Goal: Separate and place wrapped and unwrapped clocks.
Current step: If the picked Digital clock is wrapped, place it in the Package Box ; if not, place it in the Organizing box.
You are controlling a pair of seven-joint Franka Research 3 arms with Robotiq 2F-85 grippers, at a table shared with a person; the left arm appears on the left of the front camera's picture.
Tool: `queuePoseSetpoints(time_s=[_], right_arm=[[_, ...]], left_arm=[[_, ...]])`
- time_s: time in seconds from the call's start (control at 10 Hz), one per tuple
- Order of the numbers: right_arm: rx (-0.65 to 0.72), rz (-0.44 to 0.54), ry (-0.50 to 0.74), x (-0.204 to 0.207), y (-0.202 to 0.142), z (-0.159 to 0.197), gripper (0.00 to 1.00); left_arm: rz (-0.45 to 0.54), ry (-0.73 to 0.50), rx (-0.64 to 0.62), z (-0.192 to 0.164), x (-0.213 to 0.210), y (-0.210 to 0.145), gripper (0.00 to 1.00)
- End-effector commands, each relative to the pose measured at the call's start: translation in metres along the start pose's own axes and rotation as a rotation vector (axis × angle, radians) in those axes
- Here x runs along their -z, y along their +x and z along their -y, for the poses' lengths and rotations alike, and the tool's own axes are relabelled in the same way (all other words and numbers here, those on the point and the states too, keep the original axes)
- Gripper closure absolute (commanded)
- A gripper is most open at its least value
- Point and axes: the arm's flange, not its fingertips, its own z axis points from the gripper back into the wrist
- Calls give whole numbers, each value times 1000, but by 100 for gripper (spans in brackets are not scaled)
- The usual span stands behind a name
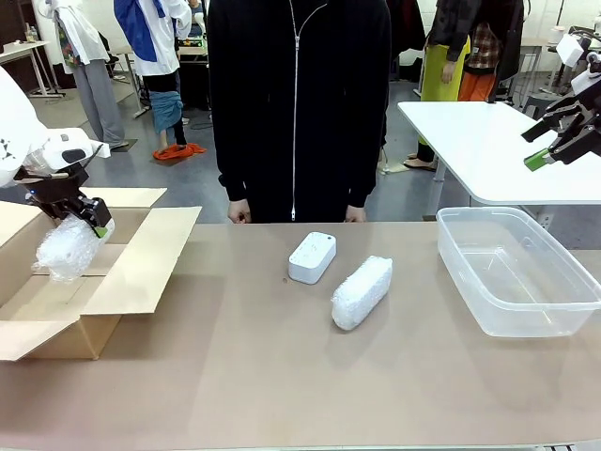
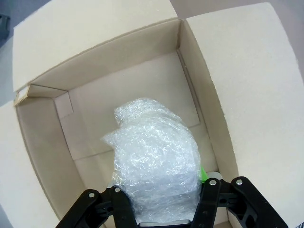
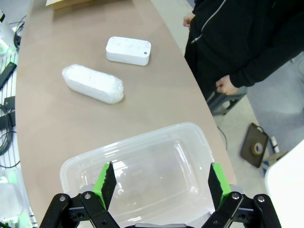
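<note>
A tan worktop (image 1: 235, 376) carries an open brown cardboard box (image 1: 141, 254) at its left end and a clear, rounded-rectangular plastic tub (image 1: 451, 246) at its right, bare floor showing. Over the box's opening, the left gripper (image 1: 83, 218) clasps a crinkly whitish bubble-wrap bundle (image 1: 64, 250), tilted. A second oblong bubble-wrap bundle (image 1: 362, 293) lies mid-worktop, just beside a smooth, flat white rounded-rectangular plastic clock (image 1: 312, 256). The right gripper (image 1: 531, 148) hangs high, spread wide, grasping nothing.

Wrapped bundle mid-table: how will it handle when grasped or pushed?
The wrapped bundle looks puffy, so a grip probably sinks in before holding firm. Its rounded oblong shape may roll sideways if pushed. The glossy film could be slippery.
</note>
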Motion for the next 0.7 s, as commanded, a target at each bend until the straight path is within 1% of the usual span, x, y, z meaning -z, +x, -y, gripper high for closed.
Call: queuePoseSetpoints(time_s=[0.0, 0.1, 0.2, 0.3, 0.4, 0.5, 0.6], right_arm=[[-1, 16, 5, 1, 0, 0, 0], [-1, 16, 5, 1, 0, 0, 0], [-1, 16, 5, 1, 0, 0, 0], [-1, 16, 5, 1, 0, 0, 0], [-1, 16, 5, 1, 0, 0, 0], [-1, 16, 5, 1, 0, 0, 0], [-1, 16, 5, 1, 0, 0, 0]], left_arm=[[-8, -19, 4, -7, -1, 5, 29], [-19, -30, -2, -7, -1, 6, 29], [-27, -34, -3, -7, -1, 6, 10], [-30, -38, -4, -7, -1, 6, 27], [-34, -40, -2, -7, -1, 7, 0], [-36, -42, -4, -7, -1, 6, 8], [-35, -45, -5, -6, -2, 6, 5]])
